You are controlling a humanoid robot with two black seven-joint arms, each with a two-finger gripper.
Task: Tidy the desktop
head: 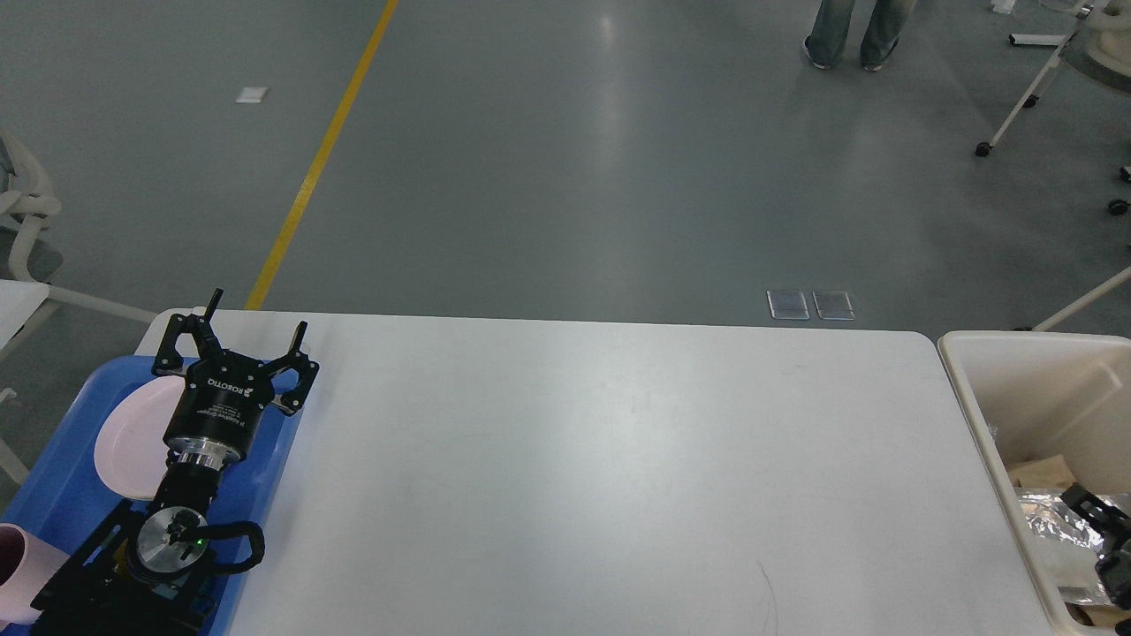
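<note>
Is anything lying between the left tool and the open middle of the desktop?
Nothing visible. The left tool, fingers spread, hangs over the blue tray beside a pink plate, at the desktop's left edge. The white surface to its right shows no objects. The right tool sits low over the bin.

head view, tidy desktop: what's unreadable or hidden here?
- Right gripper: head view, cut off by the right edge inside the bin; open or shut cannot be told.
- Plate on the tray: partly hidden by the open left gripper and its arm.
- Pink cup: cut off by the left edge.
- Bin contents: cut off by the right and bottom edges.
- Desktop: near edge out of frame.
</note>
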